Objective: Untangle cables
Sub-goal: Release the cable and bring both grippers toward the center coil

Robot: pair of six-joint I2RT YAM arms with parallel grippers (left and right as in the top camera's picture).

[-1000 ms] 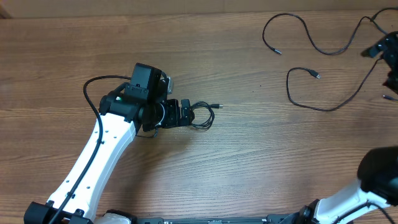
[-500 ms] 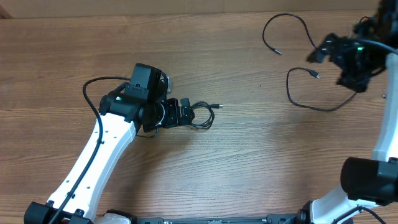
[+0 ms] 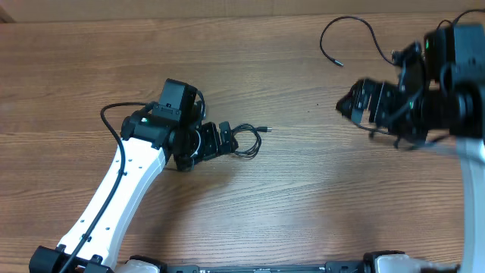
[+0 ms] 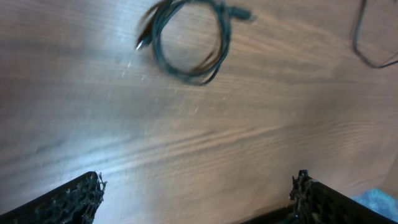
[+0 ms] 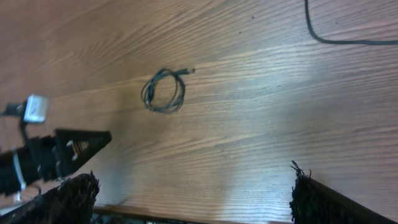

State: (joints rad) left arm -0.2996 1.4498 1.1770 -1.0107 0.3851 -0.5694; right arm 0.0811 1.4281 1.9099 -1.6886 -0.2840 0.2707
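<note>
We see, overhead: left gripper (image 3: 224, 139) w/ jaws apart, coiled cable (image 3: 246, 142) on surface (image 3: 303, 197) just ahead of it; right gripper (image 3: 355, 102) spread wide too, loose cable (image 3: 352, 18) near. Left wrist: coiled cable (image 4: 189, 43) lies beyond left gripper, not touching. Right wrist: coiled cable (image 5: 163, 91) well apart from right gripper.

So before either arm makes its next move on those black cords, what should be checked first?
1. Left tool open: ok, its fingers stand wide apart and hold nothing.
2. Right tool open: ok, it holds nothing.
3. Small coiled black cable between the left tool's fingers: not ok, it lies ahead of them.
4. Coil clear of other cords: ok, it lies alone on the wooden table.
5. Loose black cable free of knots: cannot tell, the right arm covers part of it.
</note>
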